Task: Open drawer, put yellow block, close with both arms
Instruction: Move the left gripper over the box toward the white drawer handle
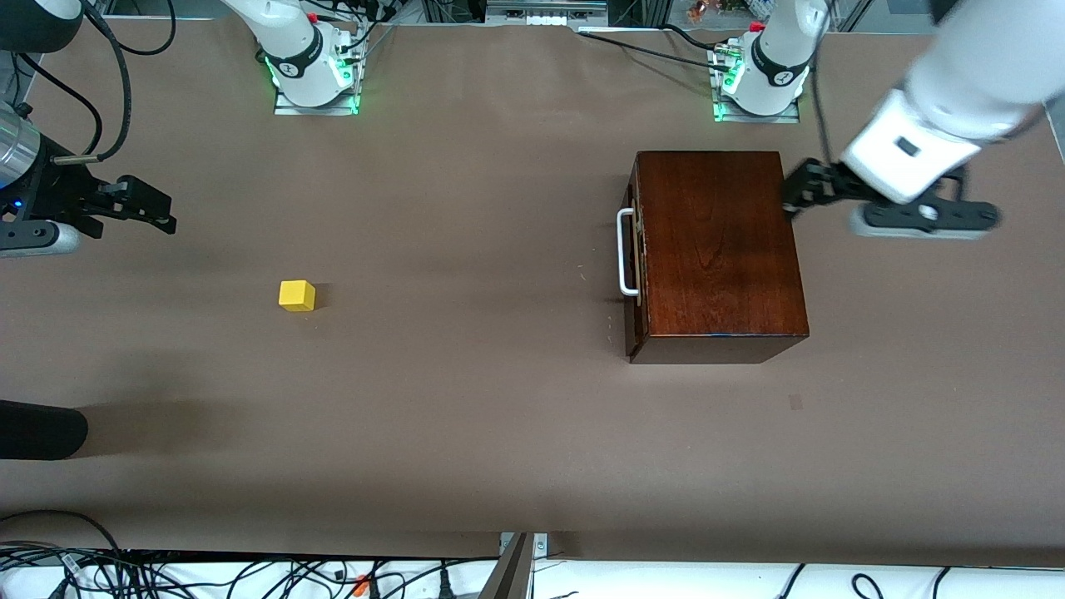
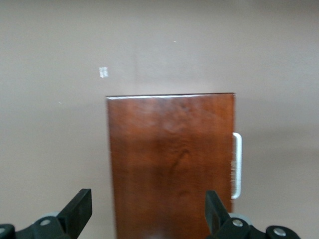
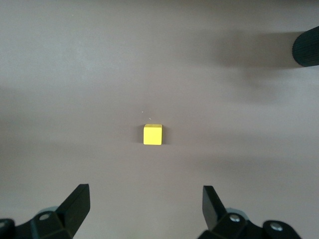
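The dark reddish-brown wooden box (image 1: pixel 715 249) stands toward the left arm's end of the table. Its drawer (image 1: pixel 636 266) is closed, and the white U-shaped handle (image 1: pixel 626 252) faces the right arm's end. My left gripper (image 1: pixel 795 193) is open and empty over the box edge away from the handle. The left wrist view shows the box top (image 2: pixel 169 159) and handle (image 2: pixel 237 164) past the open left gripper (image 2: pixel 147 211). The yellow block (image 1: pixel 297 295) lies on the bare table. My right gripper (image 1: pixel 162 210) is open and empty, up above the table at the right arm's end. The right wrist view shows the block (image 3: pixel 152 134) ahead of the right gripper (image 3: pixel 144 204).
A black rounded object (image 1: pixel 42 428) juts in at the right arm's end, nearer to the front camera than the block; it also shows in the right wrist view (image 3: pixel 306 50). Cables (image 1: pixel 250 574) hang along the table's front edge. Brown table (image 1: pixel 466 399) lies between block and box.
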Tool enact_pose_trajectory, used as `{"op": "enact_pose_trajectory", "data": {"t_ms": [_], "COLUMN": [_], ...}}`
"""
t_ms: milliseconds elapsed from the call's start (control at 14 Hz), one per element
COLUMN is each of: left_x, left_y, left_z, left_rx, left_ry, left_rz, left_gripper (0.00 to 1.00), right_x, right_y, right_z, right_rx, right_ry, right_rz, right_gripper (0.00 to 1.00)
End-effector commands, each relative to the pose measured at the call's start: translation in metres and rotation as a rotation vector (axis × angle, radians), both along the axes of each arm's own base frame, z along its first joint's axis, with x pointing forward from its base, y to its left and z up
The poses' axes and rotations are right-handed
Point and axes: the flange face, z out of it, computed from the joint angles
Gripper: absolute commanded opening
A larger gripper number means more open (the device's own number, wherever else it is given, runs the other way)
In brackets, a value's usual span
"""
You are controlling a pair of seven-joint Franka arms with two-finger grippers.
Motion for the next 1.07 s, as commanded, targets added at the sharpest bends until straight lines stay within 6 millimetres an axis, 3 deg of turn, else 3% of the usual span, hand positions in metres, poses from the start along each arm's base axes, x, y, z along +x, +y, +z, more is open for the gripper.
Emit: {"op": "enact_pose_trajectory", "data": {"t_ms": [0, 285, 499, 712, 855, 997], "left_x": [-0.021, -0.064, -0.085, -0.097, -0.093, -0.100], "left_y": [-0.061, -0.159, -0.214, -0.246, -0.256, -0.274], "left_z": [-0.008, -0.031, -0.050, -0.069, -0.086, -0.111], "left_rx": [0.013, 0.083, 0.104, 0.117, 0.122, 0.162], "left_ry": [0.008, 0.006, -0.007, -0.026, -0.053, -0.052], "left_rz": [0.013, 0.012, 0.025, 0.040, 0.066, 0.070], "left_gripper": [1.00, 1.00, 1.00, 1.00, 1.00, 1.00], "right_x": [0.003, 0.003, 0.003, 0.003, 0.003, 0.003], "right_y": [-0.005, -0.007, -0.008, -0.013, -0.014, -0.014], "right_z": [0.004, 0.003, 0.003, 0.002, 0.002, 0.002], "right_rx": [0.008, 0.007, 0.007, 0.006, 0.005, 0.005], "right_ry": [0.002, 0.005, 0.007, 0.010, 0.008, 0.010], "right_rz": [-0.019, -0.022, -0.023, -0.032, -0.034, -0.034], "right_gripper": [1.00, 1.00, 1.00, 1.00, 1.00, 1.00]}}
